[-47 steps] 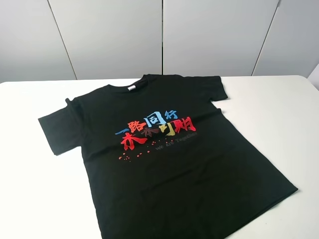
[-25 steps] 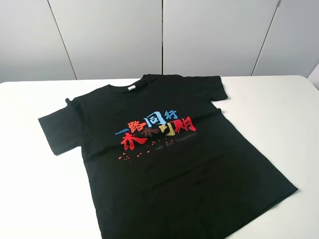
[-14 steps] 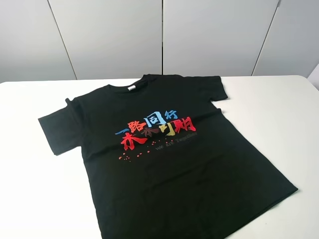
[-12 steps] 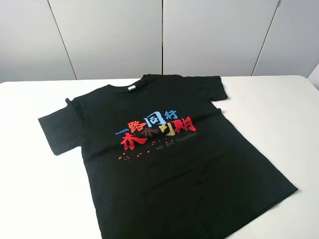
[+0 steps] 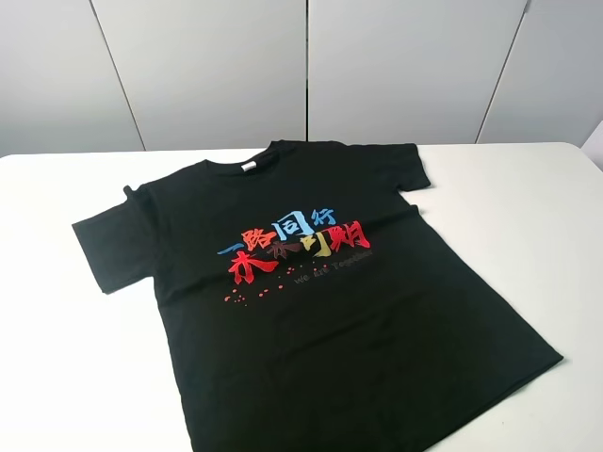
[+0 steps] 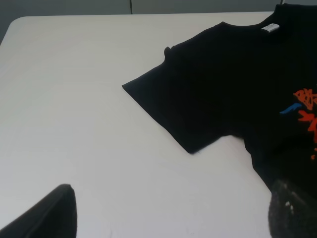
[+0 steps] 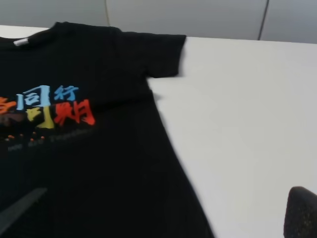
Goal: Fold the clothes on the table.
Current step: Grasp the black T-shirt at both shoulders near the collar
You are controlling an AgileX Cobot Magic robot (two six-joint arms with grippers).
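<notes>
Exterior high view: the black T-shirt [image 5: 311,311] lies flat, printed side up, on the white counter [image 5: 528,207].
Left wrist view: left jaws released, empty, over bare counter near one sleeve [image 6: 173,106].
Right wrist view: right jaws released, empty, straddling the T-shirt's side edge.

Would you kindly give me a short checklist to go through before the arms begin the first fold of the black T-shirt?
1. T-shirt flat, print up, on the table: ok.
2. Sleeves spread out, both the sleeve by the left arm and the sleeve by the right arm: ok.
3. Left fingers wide apart, holding nothing: ok.
4. Right fingers wide apart, holding nothing: ok.
5. Whole hem lying on the table: cannot tell, the high view cuts part of it off.
</notes>
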